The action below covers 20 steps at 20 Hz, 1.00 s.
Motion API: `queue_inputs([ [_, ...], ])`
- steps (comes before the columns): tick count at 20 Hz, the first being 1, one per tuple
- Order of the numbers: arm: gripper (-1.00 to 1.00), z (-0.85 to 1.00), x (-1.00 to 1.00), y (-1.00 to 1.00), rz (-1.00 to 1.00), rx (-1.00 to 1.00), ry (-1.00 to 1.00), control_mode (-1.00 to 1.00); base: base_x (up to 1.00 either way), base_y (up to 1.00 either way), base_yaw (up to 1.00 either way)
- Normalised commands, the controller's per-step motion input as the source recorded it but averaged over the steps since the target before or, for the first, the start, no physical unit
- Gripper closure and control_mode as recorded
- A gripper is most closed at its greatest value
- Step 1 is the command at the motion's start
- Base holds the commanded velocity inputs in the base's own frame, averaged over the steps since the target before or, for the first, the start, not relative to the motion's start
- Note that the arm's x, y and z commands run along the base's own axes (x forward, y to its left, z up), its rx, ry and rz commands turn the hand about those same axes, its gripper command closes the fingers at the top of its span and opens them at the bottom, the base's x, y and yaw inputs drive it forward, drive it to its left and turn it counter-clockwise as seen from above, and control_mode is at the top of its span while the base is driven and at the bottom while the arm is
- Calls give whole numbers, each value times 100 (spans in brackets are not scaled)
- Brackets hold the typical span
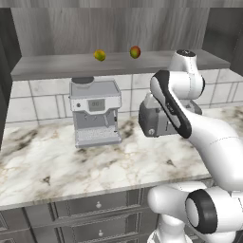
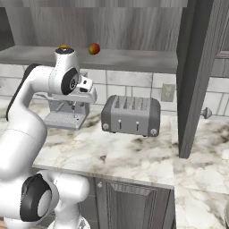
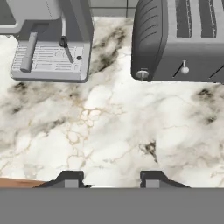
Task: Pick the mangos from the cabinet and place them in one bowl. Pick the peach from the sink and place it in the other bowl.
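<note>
1. The glossy white, rounded, tube-like robot arm (image 1: pixel 209 137) is built of thick smooth segments.
2. Its joints carry dark, near-black bands and round dark caps, one broad black strip running along the upper link.
3. A small grey disc tops the uppermost joint.
4. The hand (image 3: pixel 109 178) ends in two small dark fingertips (image 3: pixel 70 177) with pale grey square pads.

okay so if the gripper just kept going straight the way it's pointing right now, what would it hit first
Most likely the bare marble counter. The gripper points down at the open stretch in front of the coffee machine and the toaster, with nothing between its fingertips and the stone, though depth is hard to judge.
</note>
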Motion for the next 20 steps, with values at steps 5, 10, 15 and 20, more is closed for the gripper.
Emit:
queue_inputs([
  [5,-100,11,0,0,0,0,-5,-100,0,0,0],
  [10,-100,37,0,0,-2,0,-11,-100,0,0,0],
  [15,-100,46,-5,0,0,0,-15,-100,0,0,0],
  [20,-100,42,-1,0,0,0,-17,-100,0,0,0],
])
